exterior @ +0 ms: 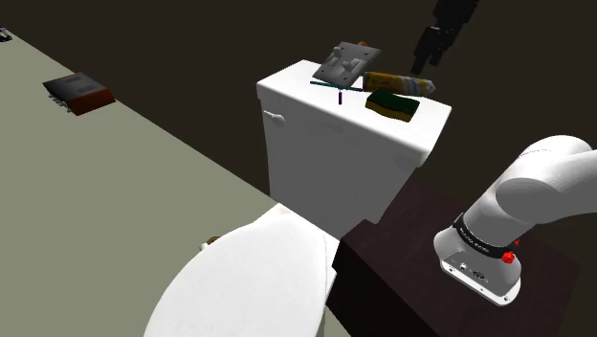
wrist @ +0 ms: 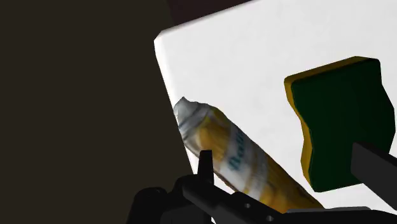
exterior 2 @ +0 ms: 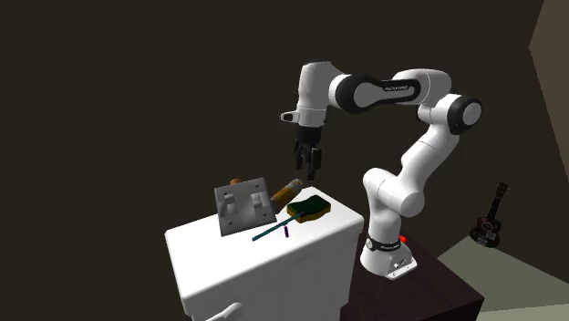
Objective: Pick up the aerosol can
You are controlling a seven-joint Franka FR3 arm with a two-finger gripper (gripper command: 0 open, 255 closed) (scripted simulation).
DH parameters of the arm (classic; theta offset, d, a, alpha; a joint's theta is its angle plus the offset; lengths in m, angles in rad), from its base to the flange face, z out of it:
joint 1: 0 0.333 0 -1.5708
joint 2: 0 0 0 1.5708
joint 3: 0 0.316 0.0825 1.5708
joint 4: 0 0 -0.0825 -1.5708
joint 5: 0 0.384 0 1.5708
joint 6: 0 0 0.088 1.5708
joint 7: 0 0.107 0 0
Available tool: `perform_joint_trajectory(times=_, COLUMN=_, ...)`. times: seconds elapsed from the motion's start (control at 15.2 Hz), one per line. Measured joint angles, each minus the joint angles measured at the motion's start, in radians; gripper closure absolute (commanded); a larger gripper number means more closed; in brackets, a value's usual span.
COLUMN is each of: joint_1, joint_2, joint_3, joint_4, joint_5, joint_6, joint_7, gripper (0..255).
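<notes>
Toilet lid (exterior: 251, 278), white and closed, lies nearest in the shoulder view, with the dark stand (exterior: 407, 282) beside it at that view's lower right, carrying the base of the white arm (exterior: 541, 187). Behind them rises the white toilet tank (exterior: 325, 153), whose flat top holds several things. A green sponge (exterior: 394, 104) with a yellow underside lies toward the stand's side. A thin teal toothbrush (exterior: 335, 85) lies across the middle. A grey switch plate (exterior: 345, 64) is propped up at a tilt at the back. The aerosol can (exterior: 403, 83), yellow with a white band and a silvery top, lies on its side along the tank's far edge, just beside the sponge with a small gap between them. Farthest back, against a dark wall, the black claw (exterior: 421, 59) hangs above the can with its fingers spread apart, touching nothing.
</notes>
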Motion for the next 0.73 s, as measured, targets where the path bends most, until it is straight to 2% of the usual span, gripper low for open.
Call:
perform_joint_trajectory(times=0.13, joint_1=0.017, joint_2=0.02, joint_3=-0.021, joint_4=0.01, joint_5=-0.002, joint_6=0.005, joint_7=-0.043, gripper=0)
perform_joint_trajectory(times=0.4, joint_1=0.159, joint_2=0.191, joint_3=-0.164, joint_4=0.095, joint_5=0.0, joint_6=0.044, joint_7=-0.445, gripper=0)
perform_joint_trajectory(times=0.46, joint_1=0.178, joint_2=0.214, joint_3=-0.182, joint_4=0.106, joint_5=0.002, joint_6=0.044, joint_7=-0.512, gripper=0)
perform_joint_trajectory(times=0.73, joint_1=0.195, joint_2=0.234, joint_3=-0.203, joint_4=0.072, joint_5=0.002, joint_6=0.089, joint_7=-0.581, gripper=0)
